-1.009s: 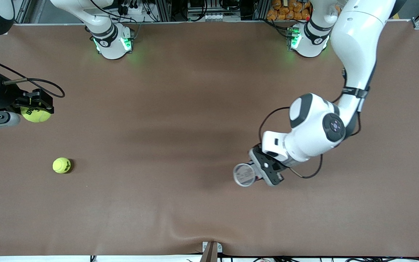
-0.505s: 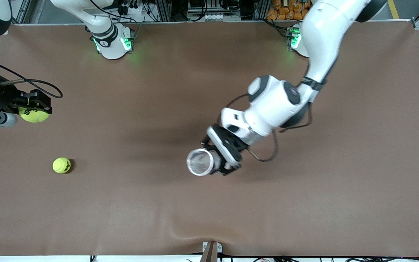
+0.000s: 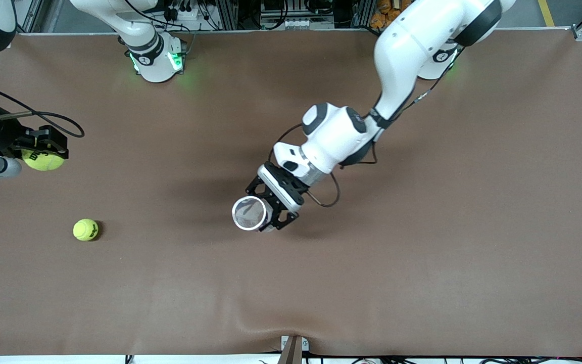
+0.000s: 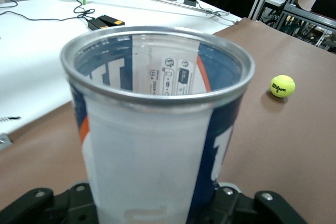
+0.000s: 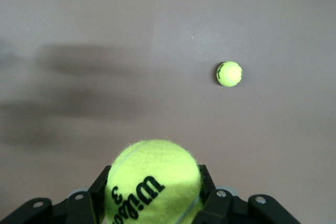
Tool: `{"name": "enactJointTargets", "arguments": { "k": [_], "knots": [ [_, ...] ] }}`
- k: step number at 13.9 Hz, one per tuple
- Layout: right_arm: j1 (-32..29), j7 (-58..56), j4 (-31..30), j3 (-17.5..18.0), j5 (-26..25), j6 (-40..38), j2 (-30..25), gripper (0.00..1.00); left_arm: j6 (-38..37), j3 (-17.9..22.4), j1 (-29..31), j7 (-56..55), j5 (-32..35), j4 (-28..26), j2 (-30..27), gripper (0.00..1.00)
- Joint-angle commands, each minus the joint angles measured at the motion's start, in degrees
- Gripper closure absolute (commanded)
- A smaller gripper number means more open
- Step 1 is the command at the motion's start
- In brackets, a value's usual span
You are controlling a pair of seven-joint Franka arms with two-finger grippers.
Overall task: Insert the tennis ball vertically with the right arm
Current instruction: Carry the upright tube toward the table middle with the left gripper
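Yellow-green felt shows between the black fingers of the right gripper (image 3: 43, 151), at the middle left edge of the front picture: it is closed on a tennis ball (image 3: 43, 159), raised over the brown table (image 3: 422, 263) at the right arm's end. In the right wrist picture the held ball (image 5: 153, 182) fills the lower centre, with its black lettering visible.

The large change is on the other arm. One second ago the left gripper (image 3: 271, 207) held the can (image 3: 248, 213) in the lower right-centre of the picture; now it has carried it to the centre, toward the right arm. The can's mouth faces up to the camera, and the left wrist picture shows the can (image 4: 157, 124) upright, open and empty inside, clamped at its lower part. The right gripper has shifted only slightly in the same time. This suggests the can is being presented so that the ball can be lowered into it from above.

Between the held ball and the can lies a wide stretch of bare table, so the right arm appears to have free room to travel. A second tennis ball (image 3: 86, 229) lies on the table in the lower left, farther from the front camera than the held one, well apart from both grippers. The can is far from every table edge; the right gripper is close to the picture's left border.
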Motion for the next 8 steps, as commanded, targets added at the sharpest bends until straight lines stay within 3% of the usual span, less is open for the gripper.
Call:
{"name": "enactJointTargets", "arguments": {
  "k": [1, 8],
  "knots": [
    [-1.37, -0.76, -1.07, 0.59, -0.68, 0.51, -0.60, 1.00, 4.96, 0.42, -1.70, -0.39, -1.79, 1.20, 2.78, 0.34],
    [0.30, 0.04, -2.74, 0.77, 0.29, 11.75, 4.67, 1.00, 15.25, 0.42, -6.62, -2.32, -2.32, 1.46, 9.37, 0.34]
  ]
}}
